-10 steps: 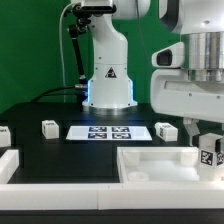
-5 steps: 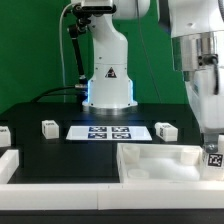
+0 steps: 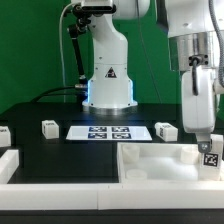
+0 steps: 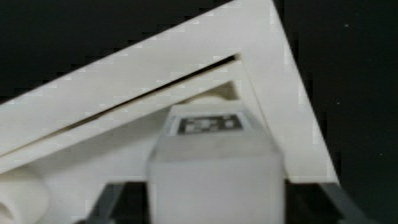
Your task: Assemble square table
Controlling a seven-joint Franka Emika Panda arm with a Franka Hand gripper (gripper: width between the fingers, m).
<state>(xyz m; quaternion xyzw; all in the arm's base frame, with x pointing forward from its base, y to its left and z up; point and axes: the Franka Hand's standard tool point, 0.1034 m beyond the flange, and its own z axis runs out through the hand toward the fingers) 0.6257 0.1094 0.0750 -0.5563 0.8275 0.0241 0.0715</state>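
Observation:
The white square table top (image 3: 150,165) lies at the front on the exterior view's right, raised rim up. A chunky white tagged leg (image 3: 210,155) stands upright at its corner on that side. My gripper (image 3: 203,140) reaches straight down over this leg. In the wrist view the leg (image 4: 214,160) fills the space between my fingers (image 4: 118,200). The gripper (image 4: 214,202) is closed on the leg, and the table top's corner (image 4: 267,70) lies beyond it.
Two loose legs (image 3: 49,128) (image 3: 165,130) lie beside the marker board (image 3: 110,131), and a third (image 3: 3,135) sits at the exterior view's left edge. White border rails (image 3: 60,195) run along the front and left. The robot base (image 3: 108,85) stands behind.
The wrist turned over the leg at the table top's corner during the last second. Since then the fingers have kept the same gap, and the leg has stayed at the corner.

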